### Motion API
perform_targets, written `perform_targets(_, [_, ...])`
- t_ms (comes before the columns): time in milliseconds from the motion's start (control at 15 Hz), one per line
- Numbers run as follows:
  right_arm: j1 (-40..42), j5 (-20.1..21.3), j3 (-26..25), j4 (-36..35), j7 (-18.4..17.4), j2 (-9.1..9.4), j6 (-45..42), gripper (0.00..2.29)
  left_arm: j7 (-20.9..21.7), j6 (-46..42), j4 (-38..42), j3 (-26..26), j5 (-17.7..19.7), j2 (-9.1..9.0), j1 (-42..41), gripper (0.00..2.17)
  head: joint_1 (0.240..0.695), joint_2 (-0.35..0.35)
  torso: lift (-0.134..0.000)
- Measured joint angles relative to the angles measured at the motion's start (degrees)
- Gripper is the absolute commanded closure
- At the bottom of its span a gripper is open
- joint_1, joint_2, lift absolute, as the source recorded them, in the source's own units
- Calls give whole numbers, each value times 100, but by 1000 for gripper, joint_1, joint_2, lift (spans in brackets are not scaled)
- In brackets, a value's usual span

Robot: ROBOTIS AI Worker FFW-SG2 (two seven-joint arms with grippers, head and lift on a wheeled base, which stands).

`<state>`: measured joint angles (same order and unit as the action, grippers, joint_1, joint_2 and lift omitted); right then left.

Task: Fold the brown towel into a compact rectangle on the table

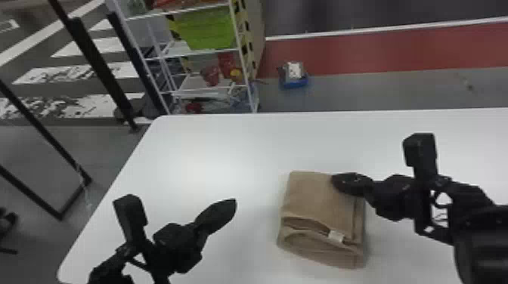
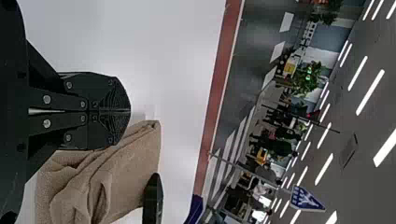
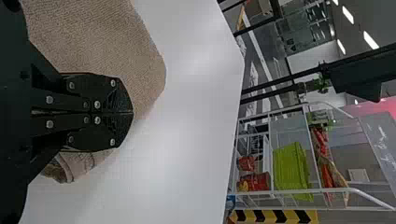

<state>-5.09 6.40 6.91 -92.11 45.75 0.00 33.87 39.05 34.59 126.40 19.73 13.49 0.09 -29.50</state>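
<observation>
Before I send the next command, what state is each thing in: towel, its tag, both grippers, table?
Brown towel: folded into a thick stack, layers gaping slightly on the near side.
White tag: exposed on the towel's near side.
Left gripper: fingers shut, empty, left of the towel.
Right gripper: fingers shut, at the towel's far right part; contact unclear.
Table: bearing the towel.

Right claw [image 1: 337,181] closed | brown towel [image 3: 102,42] beyond | white table [image 3: 187,116] | green bin [image 3: 290,168] on rack [image 3: 322,191]

Brown towel [image 1: 315,196], white tag [image 1: 335,236], white table [image 1: 208,158], green crate [image 1: 208,32], yellow-and-black striped board [image 3: 272,216]
</observation>
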Motion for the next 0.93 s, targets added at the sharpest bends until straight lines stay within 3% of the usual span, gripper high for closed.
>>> perform_targets(467, [-256,74,-8,540,208,0,-216,1926,6,15,19,0,5,0,-3,1703,695,253,-124])
perform_targets(933, [621,-242,248,-1295,325,0,93,1922,14,87,57,126,57,0,-12,1703,695,320,-124])
